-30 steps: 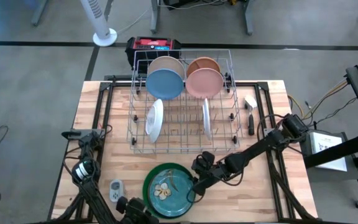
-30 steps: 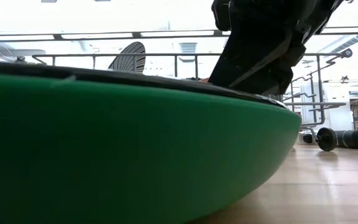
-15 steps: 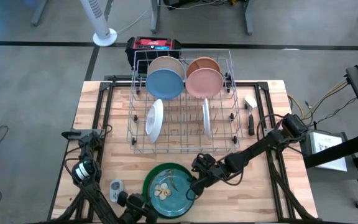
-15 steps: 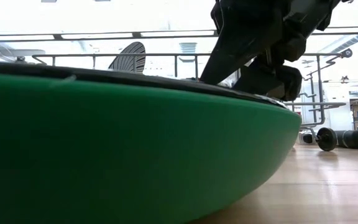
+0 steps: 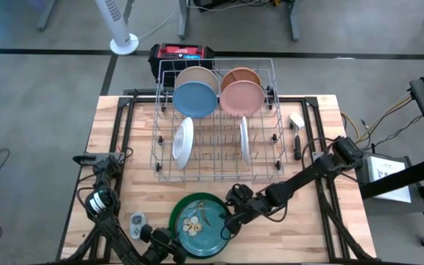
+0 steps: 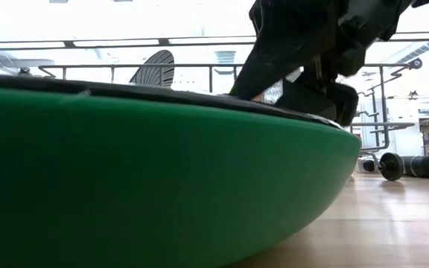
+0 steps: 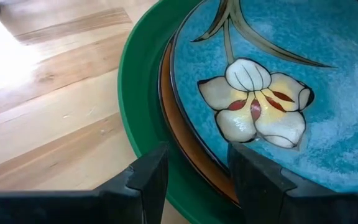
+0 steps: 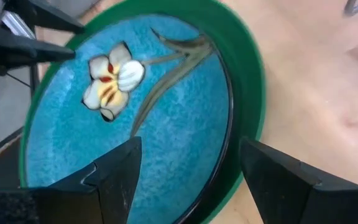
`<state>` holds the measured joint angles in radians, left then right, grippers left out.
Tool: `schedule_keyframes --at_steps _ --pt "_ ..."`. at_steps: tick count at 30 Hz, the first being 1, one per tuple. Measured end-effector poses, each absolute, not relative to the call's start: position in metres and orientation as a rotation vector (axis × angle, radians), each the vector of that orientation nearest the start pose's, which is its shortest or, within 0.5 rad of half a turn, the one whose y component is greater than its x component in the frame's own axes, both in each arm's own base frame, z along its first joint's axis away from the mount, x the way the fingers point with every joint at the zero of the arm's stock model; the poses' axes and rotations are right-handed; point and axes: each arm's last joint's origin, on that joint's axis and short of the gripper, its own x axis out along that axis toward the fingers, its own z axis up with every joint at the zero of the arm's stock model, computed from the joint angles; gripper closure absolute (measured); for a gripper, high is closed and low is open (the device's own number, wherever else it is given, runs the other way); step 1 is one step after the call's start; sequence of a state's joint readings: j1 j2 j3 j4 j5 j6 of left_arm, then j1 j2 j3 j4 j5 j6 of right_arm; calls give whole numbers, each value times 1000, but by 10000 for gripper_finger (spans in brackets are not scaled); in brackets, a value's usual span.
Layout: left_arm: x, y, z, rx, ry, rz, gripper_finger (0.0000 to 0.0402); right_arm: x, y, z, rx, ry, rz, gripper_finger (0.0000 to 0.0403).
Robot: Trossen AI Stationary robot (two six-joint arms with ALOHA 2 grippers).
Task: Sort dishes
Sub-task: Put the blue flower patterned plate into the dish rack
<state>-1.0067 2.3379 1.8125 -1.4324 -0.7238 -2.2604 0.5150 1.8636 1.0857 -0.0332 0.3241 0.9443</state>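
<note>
While the left gripper [image 7: 194, 171] keeps its fingers half-parted astride the near rim of the green plate [image 5: 177, 218], the right gripper [image 8: 188, 165] is part open astride the right rim, holding nothing. The blue flower plate [image 7: 278, 93] lies nested in the green one, on the table just in front of the wire rack [image 5: 216, 168]. Judging by this, the right claw is re-lining for a pick.

Rack: silver wire rack [image 5: 216, 121] is filling the counter's [image 5: 315, 228] far middle.
Front: green plate [image 5: 179, 239] is sitting between both tools.
Free room: bare wood is lying open at each rack side.
</note>
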Motion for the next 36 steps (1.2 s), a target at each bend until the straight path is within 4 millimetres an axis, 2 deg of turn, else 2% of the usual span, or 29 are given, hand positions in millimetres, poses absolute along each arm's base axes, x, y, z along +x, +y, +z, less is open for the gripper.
schedule_keyframes --at_steps 6,24,31,36 --pt "236 -335 137 -482 636 972 247 338 181 144 577 756 -171 135" --pt "240 -331 126 -508 617 958 247 344 183 136 617 749 -136 160" --pt "240 -331 126 -508 619 958 247 347 182 135 619 749 -120 190" --pt "240 -331 126 -509 618 957 247 349 179 132 616 751 -133 232"
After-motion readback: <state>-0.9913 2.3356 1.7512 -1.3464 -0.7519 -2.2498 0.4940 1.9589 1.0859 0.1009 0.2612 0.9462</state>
